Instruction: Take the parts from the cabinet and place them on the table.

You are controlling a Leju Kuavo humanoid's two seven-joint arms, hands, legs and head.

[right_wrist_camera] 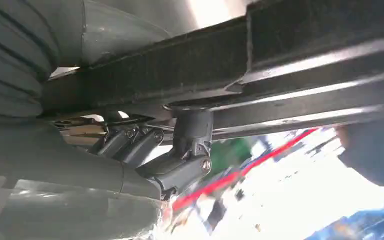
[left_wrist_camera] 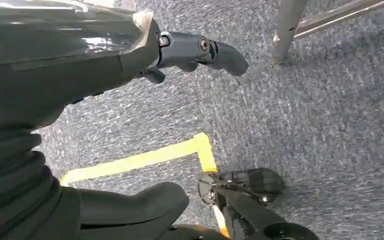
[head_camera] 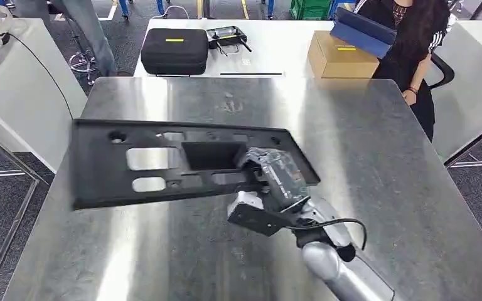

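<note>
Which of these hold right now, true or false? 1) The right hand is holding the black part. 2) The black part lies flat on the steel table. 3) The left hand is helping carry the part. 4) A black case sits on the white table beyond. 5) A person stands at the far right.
1) True: the right hand grips the black part at its right end.
2) False: it is held above the steel table, tilted.
3) False: the left hand hangs over the carpet with nothing in it.
4) True: the black case rests there, beside a controller-like device.
5) True: a person stands at the far right corner.
</note>
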